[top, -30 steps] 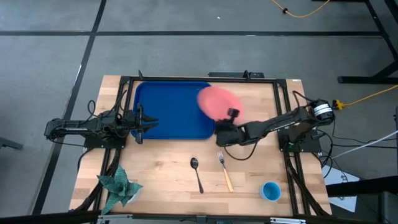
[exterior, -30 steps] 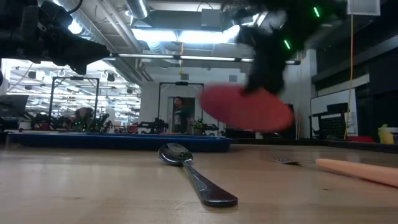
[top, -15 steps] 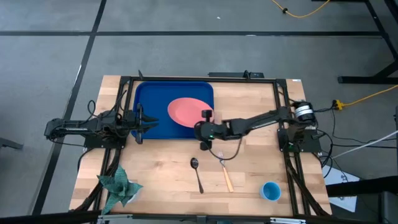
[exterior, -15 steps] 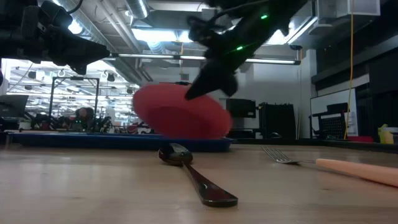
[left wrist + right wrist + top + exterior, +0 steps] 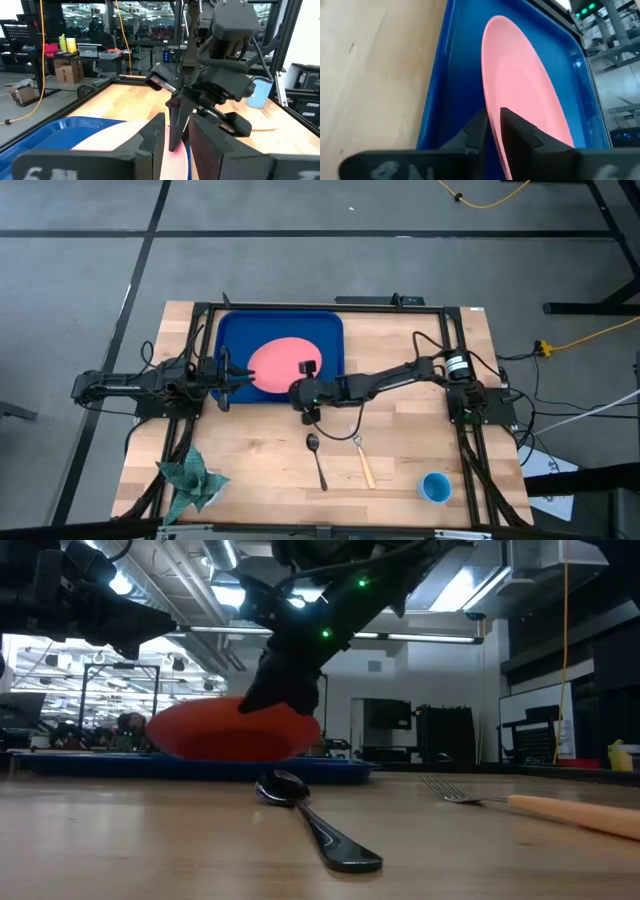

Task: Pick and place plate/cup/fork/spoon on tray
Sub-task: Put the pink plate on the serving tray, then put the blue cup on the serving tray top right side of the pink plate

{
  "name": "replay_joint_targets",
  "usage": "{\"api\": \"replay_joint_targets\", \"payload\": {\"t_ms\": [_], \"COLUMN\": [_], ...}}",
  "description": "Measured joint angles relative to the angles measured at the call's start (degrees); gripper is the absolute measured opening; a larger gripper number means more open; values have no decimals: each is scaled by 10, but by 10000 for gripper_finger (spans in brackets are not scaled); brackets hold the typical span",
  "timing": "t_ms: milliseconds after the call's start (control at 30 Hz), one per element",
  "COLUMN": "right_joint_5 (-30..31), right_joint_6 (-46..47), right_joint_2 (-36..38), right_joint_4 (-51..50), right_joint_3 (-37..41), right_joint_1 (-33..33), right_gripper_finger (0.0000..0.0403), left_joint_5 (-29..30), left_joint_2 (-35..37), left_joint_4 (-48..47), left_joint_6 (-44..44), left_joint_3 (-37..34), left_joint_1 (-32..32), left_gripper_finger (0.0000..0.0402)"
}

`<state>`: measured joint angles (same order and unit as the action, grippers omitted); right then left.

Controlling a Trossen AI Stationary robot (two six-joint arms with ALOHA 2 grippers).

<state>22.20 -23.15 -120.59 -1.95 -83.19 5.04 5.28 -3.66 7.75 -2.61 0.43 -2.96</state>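
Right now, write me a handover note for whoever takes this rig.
Right pincer: shut on the plate, holding its rim over the tray; whether the plate touches the tray floor cannot be told.
Left pincer: idle at the tray's left edge, partly open.
Spoon and fork lie on the table in front of the tray; cup near the front right corner.
Done: nothing released yet. Left: release plate, then cup, fork, spoon.

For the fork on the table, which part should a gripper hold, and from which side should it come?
Probably the tan handle of the fork, about midway along it, coming straight down from above. It lies flat on the bare wood with the tines toward the tray; fingers should close across the handle's narrow width. The spoon lies parallel and apart from it, so there seems room on both sides.
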Motion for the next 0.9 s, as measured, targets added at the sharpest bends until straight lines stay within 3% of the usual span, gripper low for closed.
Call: {"api": "replay_joint_targets", "payload": {"t_ms": [267, 400, 900], "right_joint_5": [0, -45, -53], "right_joint_6": [-36, -56, -38], "right_joint_2": [-2, -2, -1], "right_joint_4": [74, 102, 116], "right_joint_3": [0, 0, 1], "right_joint_1": [-3, -3, -5], "right_gripper_finger": [59, 59, 61], "left_joint_5": [0, 0, 0], "left_joint_2": [0, 0, 0], "left_joint_4": [0, 0, 0], "left_joint_6": [0, 0, 0], "left_joint_3": [0, 0, 0], "left_joint_1": [0, 0, 0], "left_gripper_finger": [80, 80, 80]}}
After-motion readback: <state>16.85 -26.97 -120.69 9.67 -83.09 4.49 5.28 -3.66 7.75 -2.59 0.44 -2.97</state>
